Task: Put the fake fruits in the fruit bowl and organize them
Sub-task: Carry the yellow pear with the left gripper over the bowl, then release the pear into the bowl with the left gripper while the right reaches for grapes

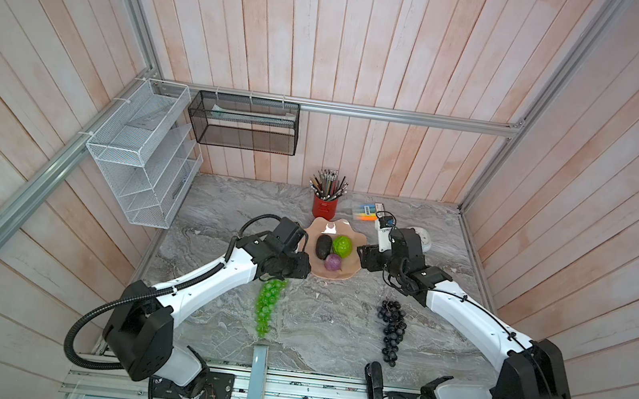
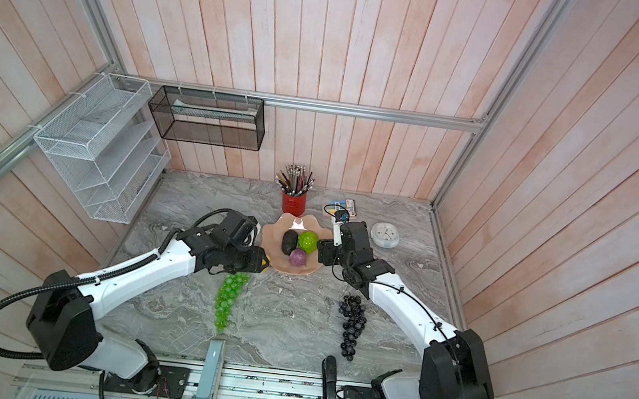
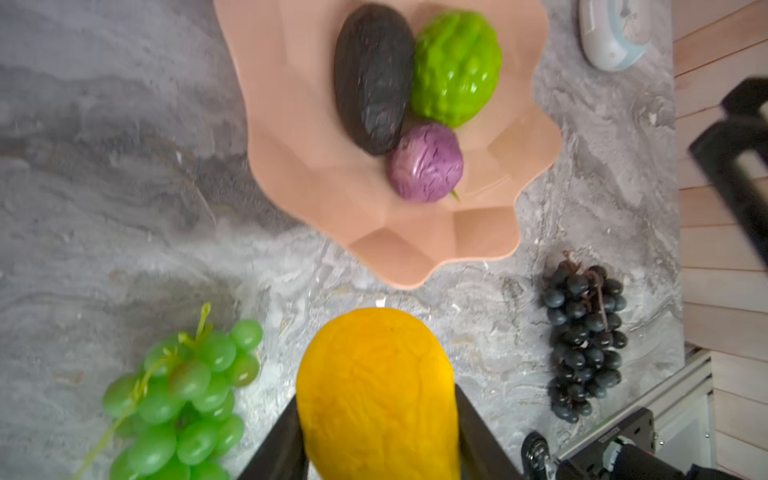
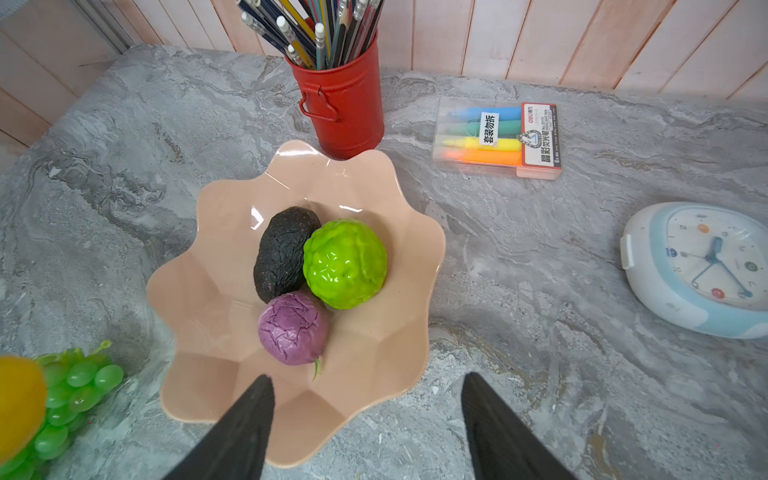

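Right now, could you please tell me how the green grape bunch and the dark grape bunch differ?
The green grape bunch is translucent green; the dark grape bunch is opaque purple-black. The green one lies by the left arm, the dark one by the right arm. Both lie on the table outside the fruit bowl, stems toward it.

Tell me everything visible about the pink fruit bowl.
The fruit bowl is a shallow salmon-pink dish, glossy like plastic, with a wavy scalloped rim and faceted walls. It sits upright on the marbled table, close to the red pencil cup. Inside, clustered and touching, lie a black avocado, a bumpy green ball and a purple ball.
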Tool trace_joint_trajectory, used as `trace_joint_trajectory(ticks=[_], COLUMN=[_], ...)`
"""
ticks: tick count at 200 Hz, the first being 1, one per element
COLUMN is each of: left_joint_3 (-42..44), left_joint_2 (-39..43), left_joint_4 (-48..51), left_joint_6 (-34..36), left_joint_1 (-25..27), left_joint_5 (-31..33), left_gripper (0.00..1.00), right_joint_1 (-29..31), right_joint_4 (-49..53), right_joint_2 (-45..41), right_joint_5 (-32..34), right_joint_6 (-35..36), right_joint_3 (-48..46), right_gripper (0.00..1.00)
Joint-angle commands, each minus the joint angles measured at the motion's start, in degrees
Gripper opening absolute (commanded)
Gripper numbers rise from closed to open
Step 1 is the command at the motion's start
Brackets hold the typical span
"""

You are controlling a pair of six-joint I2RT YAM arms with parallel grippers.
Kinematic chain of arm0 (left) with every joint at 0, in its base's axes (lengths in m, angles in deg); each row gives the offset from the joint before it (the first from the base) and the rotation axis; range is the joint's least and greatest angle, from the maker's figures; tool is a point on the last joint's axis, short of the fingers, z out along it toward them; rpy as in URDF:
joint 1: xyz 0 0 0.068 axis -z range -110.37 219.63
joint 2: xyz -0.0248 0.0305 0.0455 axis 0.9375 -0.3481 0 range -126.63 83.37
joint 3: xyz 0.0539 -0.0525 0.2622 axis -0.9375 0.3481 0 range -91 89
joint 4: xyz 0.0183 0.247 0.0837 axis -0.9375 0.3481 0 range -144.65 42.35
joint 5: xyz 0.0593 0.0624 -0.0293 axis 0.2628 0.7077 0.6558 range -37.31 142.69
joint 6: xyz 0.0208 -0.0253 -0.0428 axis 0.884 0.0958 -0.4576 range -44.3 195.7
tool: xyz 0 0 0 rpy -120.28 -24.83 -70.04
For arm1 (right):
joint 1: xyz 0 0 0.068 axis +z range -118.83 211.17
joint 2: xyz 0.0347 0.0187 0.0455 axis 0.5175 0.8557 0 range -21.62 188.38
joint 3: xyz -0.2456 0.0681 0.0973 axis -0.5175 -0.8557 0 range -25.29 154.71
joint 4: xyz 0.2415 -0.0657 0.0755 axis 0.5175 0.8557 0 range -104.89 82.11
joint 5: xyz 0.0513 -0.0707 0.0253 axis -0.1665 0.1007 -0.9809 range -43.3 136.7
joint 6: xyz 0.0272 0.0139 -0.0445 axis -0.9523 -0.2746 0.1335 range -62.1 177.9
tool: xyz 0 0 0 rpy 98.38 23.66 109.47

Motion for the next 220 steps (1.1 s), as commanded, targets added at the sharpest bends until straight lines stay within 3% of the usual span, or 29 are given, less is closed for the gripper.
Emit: trace_joint_trajectory(ticks=[1,56,156,220], left_joint_3=[-6.4,-16.75,-16.71,-16.04], left_joint_2=[-6.67,-20.38,-28.62,-26.95], left_joint_4=[-0.06,-0.71,-5.89,-7.45], left_joint_6=[5.96,8.49,8.43,7.34], left_joint_1=[-1.89,-2.4,-2.4,-2.33], left_joint_5=[-1.83,-1.79,-4.0,-4.8], left_gripper=[0.43,0.43,0.46,0.65], right_joint_1=[-0.18,-1.93,-3.35,-3.88], right_joint_4=[-0.48,0.7,1.97,3.71], right_joint_2=[-1.31,-3.11,-4.76,-5.94], right_joint_5=[1.37,-0.27,-2.12,-0.89], right_joint_6=[-0.49,-0.22,-0.65,-1.09], right_joint_3=[1.05,0.2,-5.37,-5.75], right_gripper=[0.73,0.73,0.73,0.73])
